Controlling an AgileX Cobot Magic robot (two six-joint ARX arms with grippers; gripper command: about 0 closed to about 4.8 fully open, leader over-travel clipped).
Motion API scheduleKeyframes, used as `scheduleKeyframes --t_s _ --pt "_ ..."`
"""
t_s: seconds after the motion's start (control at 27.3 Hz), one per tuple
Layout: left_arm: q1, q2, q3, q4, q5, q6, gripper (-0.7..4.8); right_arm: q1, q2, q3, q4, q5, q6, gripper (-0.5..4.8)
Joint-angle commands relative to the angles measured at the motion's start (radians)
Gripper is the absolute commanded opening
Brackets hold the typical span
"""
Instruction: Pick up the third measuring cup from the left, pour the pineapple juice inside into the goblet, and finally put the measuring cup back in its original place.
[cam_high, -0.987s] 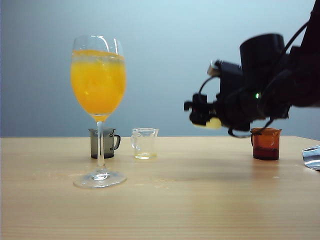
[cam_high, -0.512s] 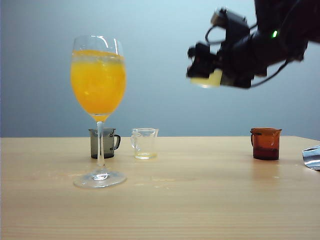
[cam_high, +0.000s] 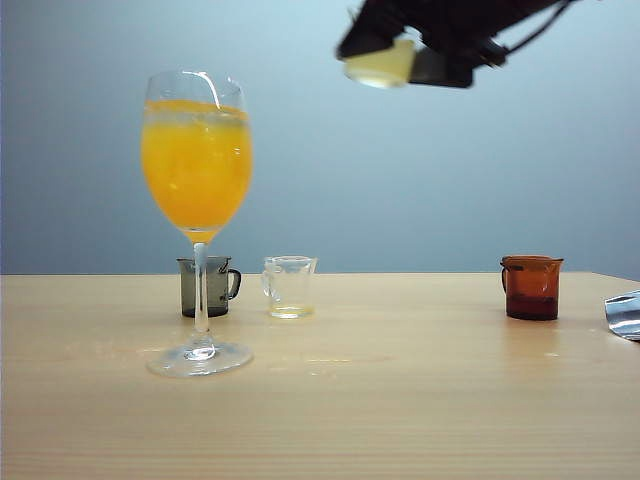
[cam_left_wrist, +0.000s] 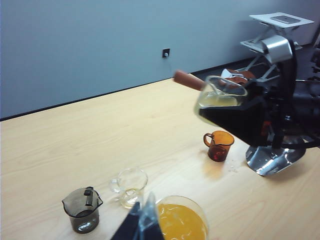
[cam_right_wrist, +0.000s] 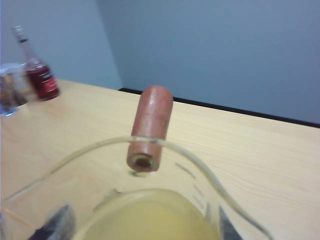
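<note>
Two grippers: right gripper (cam_left_wrist: 235, 117) clamped on third measuring cup (cam_left_wrist: 220, 97) with pineapple juice (cam_right_wrist: 150, 222), high above table (cam_high: 400, 400) — goblet (cam_high: 198, 200) well apart. Left gripper (cam_left_wrist: 142, 225) — closed, empty.

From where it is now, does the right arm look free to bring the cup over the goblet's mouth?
Probably yes: the right gripper holds the third measuring cup above the goblet rim height, with nothing between them.

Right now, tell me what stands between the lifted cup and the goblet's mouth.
Nothing visible. The right gripper holds the third measuring cup high, right of the goblet and above its rim, with open air between. The goblet is already nearly full of orange drink.
</note>
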Motion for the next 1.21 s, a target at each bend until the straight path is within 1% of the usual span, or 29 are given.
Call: scheduleKeyframes --t_s 0.04,0.11,0.26,0.51,0.59,0.77,0.91,1.1,1.21 --pt "0.000 -0.002 0.006 0.015 0.012 0.000 -0.05 0.072 -0.009 0.051 -0.004 -0.001 -0.099 1.02" --pt "0.000 -0.002 0.006 0.015 0.012 0.000 -0.05 0.111 -0.009 0.062 -0.018 0.008 -0.142 1.02" --pt "0.000 -0.002 0.006 0.014 0.012 0.000 -0.05 0.165 -0.009 0.061 -0.033 0.052 -0.143 1.01" --pt "0.000 -0.002 0.006 0.014 0.013 0.000 -0.05 0.216 -0.006 0.062 -0.033 0.100 -0.143 1.01" --pt "0.000 -0.002 0.006 0.014 0.034 -0.001 -0.05 0.219 0.002 0.065 -0.033 0.105 -0.145 1.01" --pt "0.000 -0.002 0.006 0.014 0.051 -0.008 -0.05 0.219 0.034 0.113 -0.069 0.105 -0.153 1.01" --pt "0.000 -0.002 0.006 0.014 0.052 -0.008 -0.05 0.223 0.076 0.189 -0.139 0.104 -0.251 0.97" --pt "0.000 -0.002 0.006 0.014 0.053 -0.008 -0.05 0.225 0.109 0.213 -0.137 0.104 -0.259 0.94" --pt "0.000 -0.002 0.006 0.014 0.053 -0.008 -0.05 0.226 0.121 0.213 -0.139 0.104 -0.285 0.94"
